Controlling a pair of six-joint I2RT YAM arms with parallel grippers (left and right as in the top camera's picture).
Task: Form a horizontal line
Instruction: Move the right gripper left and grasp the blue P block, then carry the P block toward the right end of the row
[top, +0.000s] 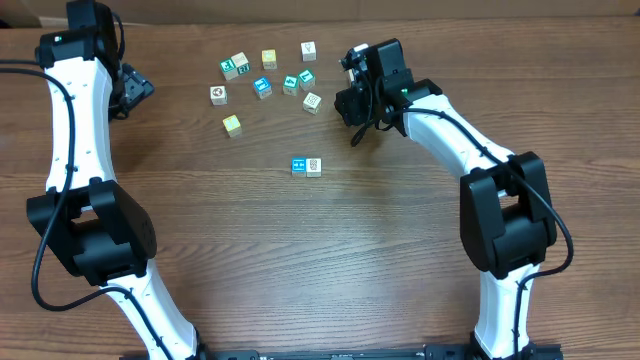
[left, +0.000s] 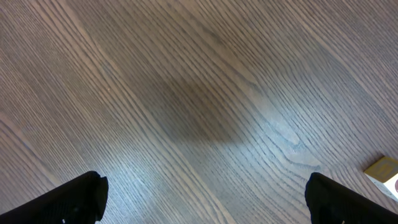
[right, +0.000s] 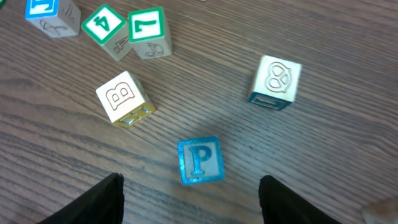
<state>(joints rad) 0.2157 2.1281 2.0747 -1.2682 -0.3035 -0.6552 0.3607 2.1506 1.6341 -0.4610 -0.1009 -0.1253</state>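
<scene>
Straight ahead of the right gripper, jaws spread: blue P cube, lined up squarely between them. Left gripper (jaws apart too) well off over the desk.

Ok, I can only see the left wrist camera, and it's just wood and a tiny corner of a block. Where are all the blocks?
Observer: Most sit in a loose cluster at the far side of the table.
Operator: Is any of the line made?
Observer: Two so far: a blue cube touching a white cube, side by side.
Operator: What's the other arm doing?
Observer: The right gripper is open, with a blue P cube lying just ahead of its fingers.
</scene>
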